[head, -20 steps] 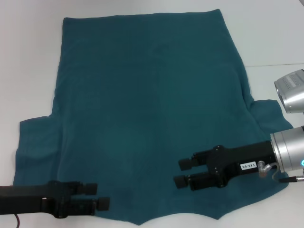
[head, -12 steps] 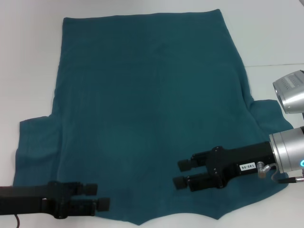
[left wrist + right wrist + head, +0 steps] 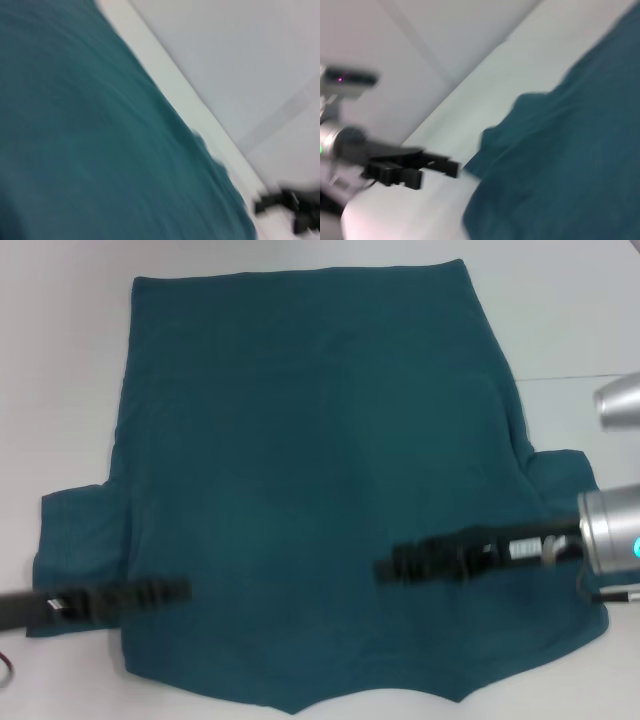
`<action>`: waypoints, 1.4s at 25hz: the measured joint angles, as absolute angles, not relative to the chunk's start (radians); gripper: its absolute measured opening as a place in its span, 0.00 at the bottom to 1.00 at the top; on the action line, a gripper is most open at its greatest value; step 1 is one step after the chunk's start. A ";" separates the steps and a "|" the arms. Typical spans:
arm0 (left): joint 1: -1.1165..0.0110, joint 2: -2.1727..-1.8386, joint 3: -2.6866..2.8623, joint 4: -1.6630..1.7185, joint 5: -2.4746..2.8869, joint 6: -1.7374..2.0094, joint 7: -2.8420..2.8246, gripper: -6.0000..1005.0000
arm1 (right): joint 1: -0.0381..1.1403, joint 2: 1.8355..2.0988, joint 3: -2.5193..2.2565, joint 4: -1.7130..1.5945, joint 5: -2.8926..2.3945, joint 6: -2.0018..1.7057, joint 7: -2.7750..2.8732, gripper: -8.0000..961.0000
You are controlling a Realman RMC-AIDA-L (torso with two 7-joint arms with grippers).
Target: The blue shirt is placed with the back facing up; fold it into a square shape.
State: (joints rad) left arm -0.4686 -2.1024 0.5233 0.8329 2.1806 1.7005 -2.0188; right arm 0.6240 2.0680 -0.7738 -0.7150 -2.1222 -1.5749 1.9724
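The blue shirt [image 3: 320, 460] lies flat on the white table, plain back up, hem at the far side, collar edge near me and sleeves out to both sides. My left gripper [image 3: 178, 590] hovers over the shirt near its left sleeve, blurred by motion. The right wrist view shows it from afar [image 3: 440, 170], its two fingers apart and empty. My right gripper [image 3: 385, 568] hovers over the near middle-right of the shirt, also blurred. The shirt fills about half of the left wrist view [image 3: 90, 140] and much of the right wrist view [image 3: 570, 150].
The white table [image 3: 60, 390] surrounds the shirt on all sides. A silver part of the right arm [image 3: 620, 400] shows at the right edge. The right gripper appears far off in the left wrist view [image 3: 287, 207].
Both grippers have shifted away from the near edge, farther over the shirt, and now look turned edge-on and blurred. The shirt has not moved.
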 joint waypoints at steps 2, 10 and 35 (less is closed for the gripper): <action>-0.473 -2.093 0.460 0.826 2.179 1.664 -2.102 0.82 | 0.633 2.058 -0.745 -0.721 -2.121 -1.541 2.081 0.70; -0.469 -2.053 0.342 0.753 2.191 1.466 -2.410 0.82 | 0.688 1.982 -0.711 -0.707 -2.124 -1.398 2.424 0.70; -0.482 -2.046 0.333 0.624 2.192 1.148 -2.386 0.82 | 0.770 1.896 -0.708 -0.581 -2.131 -1.303 2.493 0.70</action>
